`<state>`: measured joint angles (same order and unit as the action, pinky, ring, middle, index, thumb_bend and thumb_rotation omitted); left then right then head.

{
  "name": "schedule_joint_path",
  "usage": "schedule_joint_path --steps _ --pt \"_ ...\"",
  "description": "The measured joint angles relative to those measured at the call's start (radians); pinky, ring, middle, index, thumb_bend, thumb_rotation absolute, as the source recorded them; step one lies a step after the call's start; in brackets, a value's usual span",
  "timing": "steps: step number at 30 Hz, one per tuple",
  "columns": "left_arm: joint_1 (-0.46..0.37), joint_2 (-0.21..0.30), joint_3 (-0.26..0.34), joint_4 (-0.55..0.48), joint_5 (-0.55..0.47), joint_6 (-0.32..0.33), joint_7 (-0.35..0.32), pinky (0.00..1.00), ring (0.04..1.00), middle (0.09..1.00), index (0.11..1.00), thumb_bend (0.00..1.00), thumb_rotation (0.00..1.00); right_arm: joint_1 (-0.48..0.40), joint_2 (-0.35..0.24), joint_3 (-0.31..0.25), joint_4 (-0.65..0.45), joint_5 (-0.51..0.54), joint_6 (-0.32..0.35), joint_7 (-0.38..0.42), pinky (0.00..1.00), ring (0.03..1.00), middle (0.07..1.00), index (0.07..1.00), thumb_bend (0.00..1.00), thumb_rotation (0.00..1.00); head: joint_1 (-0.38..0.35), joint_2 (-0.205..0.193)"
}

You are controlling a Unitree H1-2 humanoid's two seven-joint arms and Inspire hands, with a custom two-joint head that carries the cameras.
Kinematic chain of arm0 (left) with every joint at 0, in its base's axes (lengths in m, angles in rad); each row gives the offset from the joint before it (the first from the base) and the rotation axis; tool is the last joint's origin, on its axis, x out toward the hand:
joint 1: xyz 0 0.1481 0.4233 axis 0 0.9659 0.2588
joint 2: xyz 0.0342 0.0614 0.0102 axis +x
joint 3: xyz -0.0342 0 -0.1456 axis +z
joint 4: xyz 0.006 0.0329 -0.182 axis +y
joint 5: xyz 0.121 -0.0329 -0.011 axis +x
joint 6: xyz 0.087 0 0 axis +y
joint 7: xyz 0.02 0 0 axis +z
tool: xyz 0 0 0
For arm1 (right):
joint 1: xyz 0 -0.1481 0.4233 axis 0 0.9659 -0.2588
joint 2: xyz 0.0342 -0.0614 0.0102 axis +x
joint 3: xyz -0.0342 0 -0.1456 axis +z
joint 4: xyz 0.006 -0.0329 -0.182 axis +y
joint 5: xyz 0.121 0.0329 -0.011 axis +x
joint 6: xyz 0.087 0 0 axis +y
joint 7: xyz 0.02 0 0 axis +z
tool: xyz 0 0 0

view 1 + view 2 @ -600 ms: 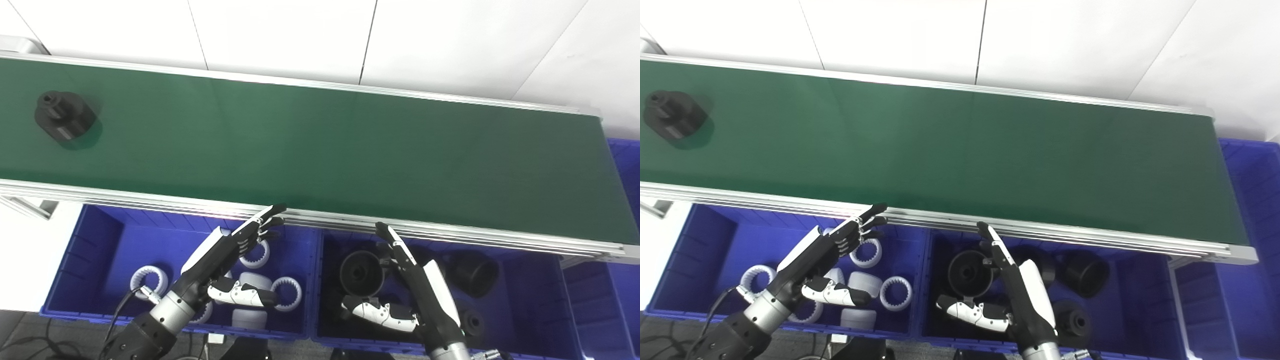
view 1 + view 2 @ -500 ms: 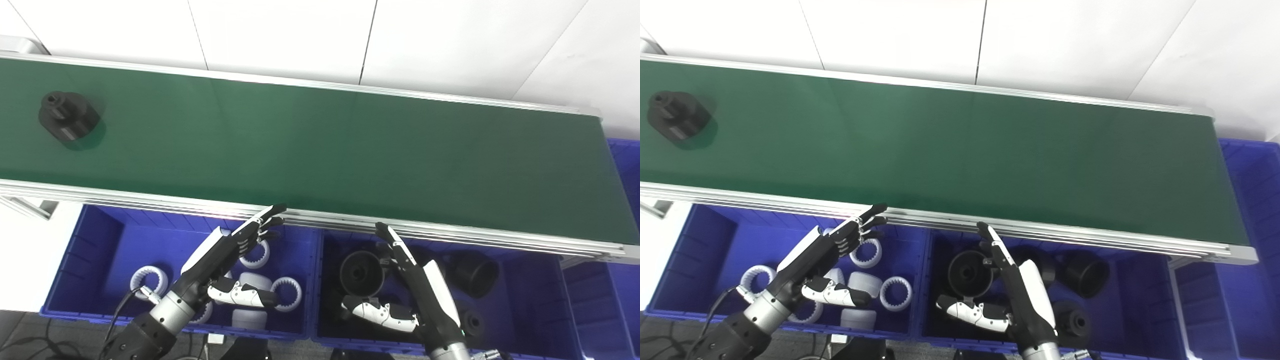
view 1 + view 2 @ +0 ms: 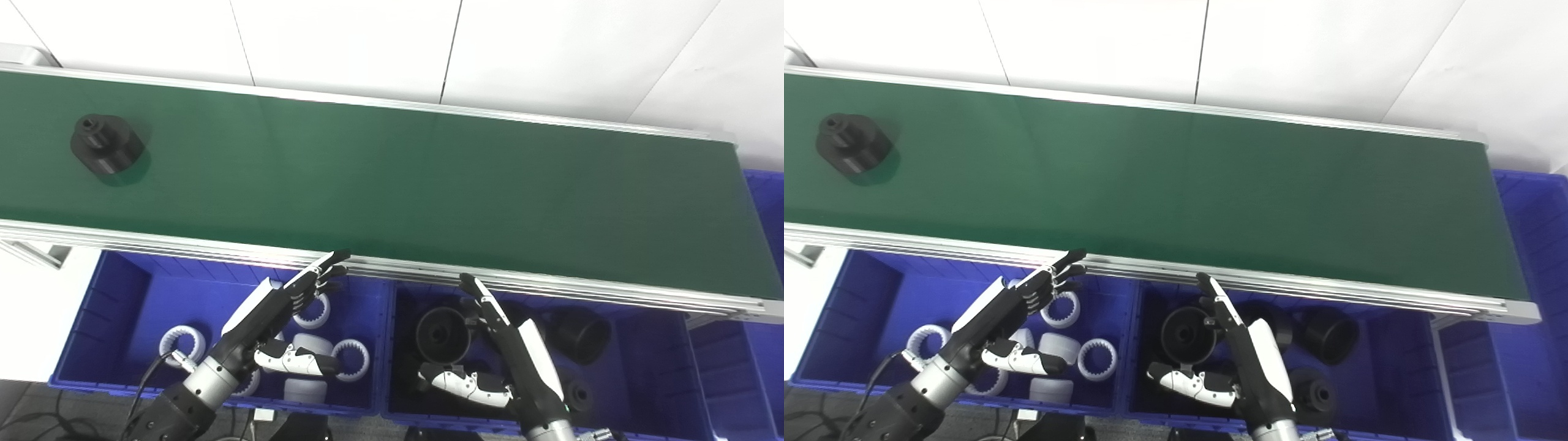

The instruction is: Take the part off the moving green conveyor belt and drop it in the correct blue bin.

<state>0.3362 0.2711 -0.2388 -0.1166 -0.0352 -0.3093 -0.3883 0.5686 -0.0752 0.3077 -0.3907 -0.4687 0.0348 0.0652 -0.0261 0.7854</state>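
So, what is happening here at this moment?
A robot waits at a green conveyor belt. One black part sits on the belt far to the left, out of reach of both hands. The left hand hovers open over the blue bin that holds white rings. The right hand hovers open over the next bin, which holds black parts. Neither hand holds anything yet.
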Motion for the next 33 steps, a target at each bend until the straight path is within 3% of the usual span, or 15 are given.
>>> schedule_joint_path --steps 1,2,3,4,9,17,28,33 --pt "0.0 -0.002 -0.002 0.008 0.0 -0.009 0.0 0.86 0.934 0.971 0.941 0.74 0.45 0.0 -0.003 -0.001 0.007 0.005 0.0 0.0 0.78 0.879 0.927 0.95 0.79 0.33 0.073 -0.043" --pt "0.0 -0.007 -0.004 0.026 0.0 -0.024 0.001 0.86 0.934 0.97 0.94 0.74 0.45 0.001 -0.005 -0.003 0.01 0.009 0.0 -0.001 0.79 0.879 0.927 0.949 0.79 0.33 0.074 -0.043" --pt "0.0 -0.011 -0.006 0.04 0.007 -0.037 0.002 0.88 0.942 0.966 0.94 0.74 0.47 0.002 -0.01 -0.005 0.013 0.015 -0.001 -0.002 0.79 0.882 0.932 0.954 0.77 0.33 0.177 -0.095" --pt "0.0 -0.017 -0.011 0.06 0.033 -0.054 0.008 0.88 0.942 0.963 0.936 0.74 0.48 0.002 -0.017 -0.01 0.02 0.023 -0.004 -0.005 0.79 0.888 0.939 0.961 0.77 0.33 0.213 -0.113" --pt "0.008 -0.065 -0.04 0.088 0.13 -0.073 0.044 0.84 0.907 0.934 0.907 0.74 0.43 -0.001 -0.059 -0.028 0.105 0.061 -0.051 -0.014 0.83 0.922 0.969 0.996 0.73 0.36 0.322 -0.195" --pt "-0.001 -0.09 -0.05 0.102 0.209 -0.073 0.085 0.79 0.877 0.912 0.882 0.8 0.42 -0.031 -0.074 -0.035 0.143 0.089 -0.102 -0.019 0.86 0.951 0.995 1.0 0.7 0.34 0.35 -0.255" --pt "-0.009 -0.096 -0.051 0.136 0.236 -0.07 0.111 0.78 0.862 0.902 0.87 0.82 0.38 -0.032 -0.074 -0.038 0.162 0.107 -0.114 -0.023 0.86 0.941 0.988 1.0 0.7 0.32 0.311 -0.268" --pt "-0.015 -0.096 -0.053 0.137 0.236 -0.07 0.111 0.78 0.866 0.906 0.874 0.82 0.4 -0.041 -0.069 -0.045 0.178 0.12 -0.188 -0.05 0.87 0.955 0.998 1.0 0.67 0.29 0.299 -0.276"
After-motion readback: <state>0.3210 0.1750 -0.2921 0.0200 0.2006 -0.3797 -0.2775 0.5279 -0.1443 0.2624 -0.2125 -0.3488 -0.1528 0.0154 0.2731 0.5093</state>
